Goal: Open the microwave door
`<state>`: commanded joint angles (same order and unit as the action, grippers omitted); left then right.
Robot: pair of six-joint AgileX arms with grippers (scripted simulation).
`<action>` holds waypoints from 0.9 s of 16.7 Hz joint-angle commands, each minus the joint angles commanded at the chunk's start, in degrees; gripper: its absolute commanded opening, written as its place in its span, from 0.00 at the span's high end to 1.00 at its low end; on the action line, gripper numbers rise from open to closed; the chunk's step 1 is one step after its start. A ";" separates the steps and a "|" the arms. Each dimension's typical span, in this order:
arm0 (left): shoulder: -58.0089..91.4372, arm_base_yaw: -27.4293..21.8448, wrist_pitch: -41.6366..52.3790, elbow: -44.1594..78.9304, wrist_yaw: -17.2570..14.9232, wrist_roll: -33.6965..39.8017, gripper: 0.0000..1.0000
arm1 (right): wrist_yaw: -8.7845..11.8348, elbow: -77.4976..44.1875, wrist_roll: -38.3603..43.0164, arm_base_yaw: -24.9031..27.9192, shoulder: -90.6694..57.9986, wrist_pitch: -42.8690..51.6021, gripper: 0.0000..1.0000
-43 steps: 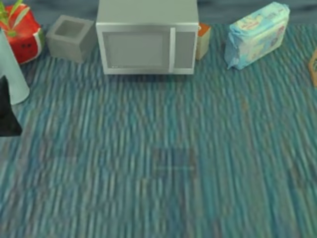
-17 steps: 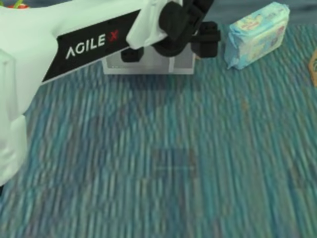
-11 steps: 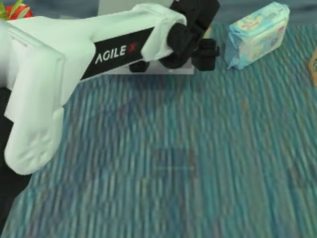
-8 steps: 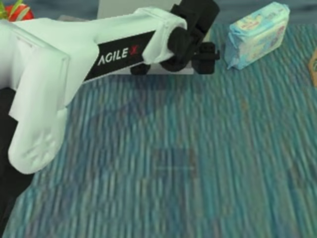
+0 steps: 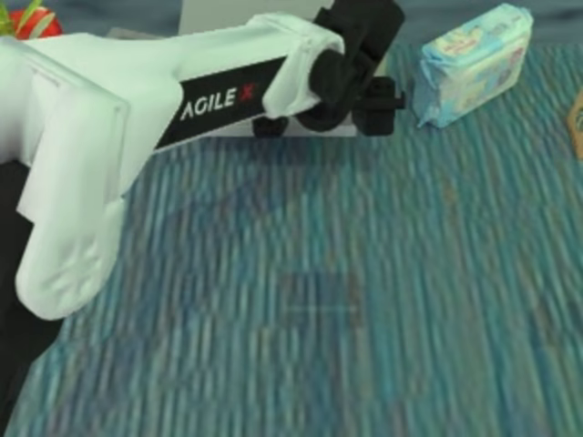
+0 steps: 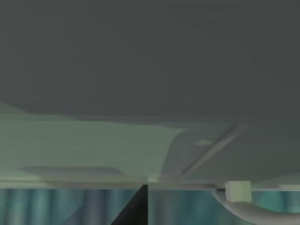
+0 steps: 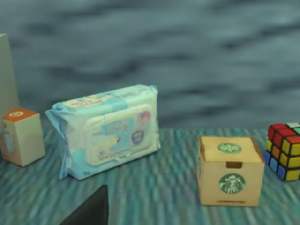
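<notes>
Left gripper (image 5: 342, 91) of the AgileX pair pressed up to the front of the microwave (image 5: 219, 16) at the far edge of the table (image 5: 364, 300), left of centre. Whether spread or closed, impossible to tell: black wrist housing in the way from above, and only one dark tip low in the left wrist view. Filling that view, the microwave door (image 6: 140, 56), dark window above and pale frame below. Lower edge of the oven showing as one straight line under the arm, so door judged not yet swung.

Step in hand, by the look of it: reaching for a hold on the handle side of the door. Next move likely a firm catch on the handle, then a pull outward along an arc about the hinge. Slipping off the bar a risk.

Right gripper (image 7: 89, 211) parked outside the top view, only a dark wedge visible, state unknown.

Nothing visible inside the oven. To its right, a sealed wipes pack (image 5: 474, 59) lying on the cloth. In the right wrist view, a closed cardboard box (image 7: 229, 171) with green logos and a small orange-topped carton (image 7: 21, 136), contents unseen.
</notes>
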<state>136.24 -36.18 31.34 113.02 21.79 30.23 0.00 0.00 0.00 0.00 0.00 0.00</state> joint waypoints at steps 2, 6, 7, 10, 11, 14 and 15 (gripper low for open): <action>0.00 0.00 0.00 0.00 0.00 0.00 0.60 | 0.00 0.00 0.00 0.00 0.00 0.00 0.00; 0.00 0.00 0.00 0.00 0.00 0.00 0.90 | 0.00 0.00 0.00 0.00 0.00 0.00 0.00; 0.00 0.00 0.00 0.00 0.00 0.00 0.98 | 0.00 0.00 0.00 0.00 0.00 0.00 0.00; 0.00 0.00 0.00 0.00 0.00 0.00 1.00 | 0.00 0.00 0.00 0.00 0.00 0.00 0.00; 0.00 0.00 0.00 0.00 0.00 0.00 1.00 | 0.00 0.00 0.00 0.00 0.00 0.00 0.00; 0.00 0.00 0.00 0.00 0.00 0.00 1.00 | 0.00 0.00 0.00 0.00 0.00 0.00 0.00; 0.00 0.00 0.00 0.00 0.00 0.00 1.00 | 0.00 0.00 0.00 0.00 0.00 0.00 0.00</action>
<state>136.24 -36.18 31.34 113.02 21.79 30.23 0.00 0.00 0.00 0.00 0.00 0.00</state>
